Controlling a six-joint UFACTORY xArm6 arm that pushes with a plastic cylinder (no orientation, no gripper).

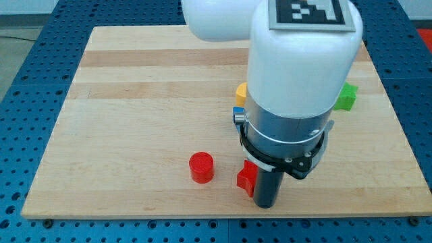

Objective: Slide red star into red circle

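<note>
A: Where is the red star (pixel 246 178) placed?

B: Low on the wooden board (pixel 135 121), close to the bottom edge. The red circle (pixel 200 167), a short smooth cylinder, is set just to the view's left of it, with a narrow gap between.

A: And my tip (pixel 265 204)?

B: It is seen touching the star's right side. No fingers are fitted; nothing is held by the plain dark rod.

A: Open room?

B: Bare pale grained wood is spread across the view's left. Green (pixel 347 98), yellow (pixel 240 90) and blue (pixel 238 113) blocks are partly hidden by the white arm (pixel 304 61); their shapes cannot be told.
</note>
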